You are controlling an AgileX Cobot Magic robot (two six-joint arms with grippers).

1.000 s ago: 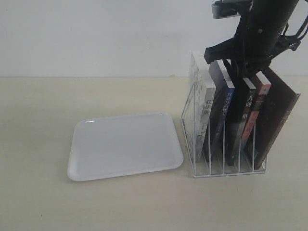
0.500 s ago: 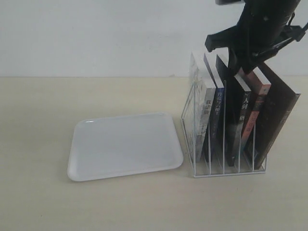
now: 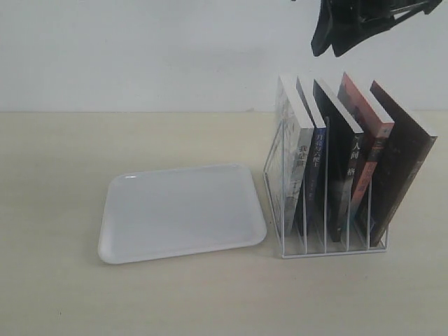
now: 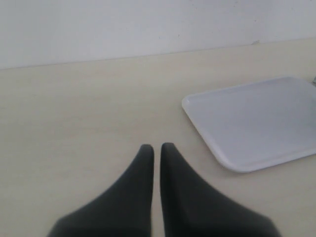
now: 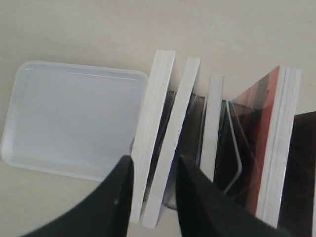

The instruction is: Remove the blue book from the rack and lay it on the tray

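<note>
Leaving the blue book (image 3: 316,162) standing in the rack (image 3: 333,253), second slot from the tray (image 3: 182,210) side. Hovering the right gripper (image 3: 329,50) above the rack, jaws parted, empty; holding the left gripper (image 4: 157,146) pinched closed, past the tray beside the rack. Awaiting gripping, lifting, laying down.

The exterior camera is standing off the arms, looking slightly down across the table (image 3: 56,294) toward the wall (image 3: 140,56), far enough back to be taking in the whole tray (image 3: 182,210) and rack (image 3: 325,241), with the right gripper (image 3: 329,49) above the rack. The right wrist camera is looking steeply down past that gripper, close over the rack, sharing rack and tray with the exterior view. The left wrist camera is riding low, facing forward past the left gripper (image 4: 157,147); the tray is lying ahead of it, to one side.
</note>
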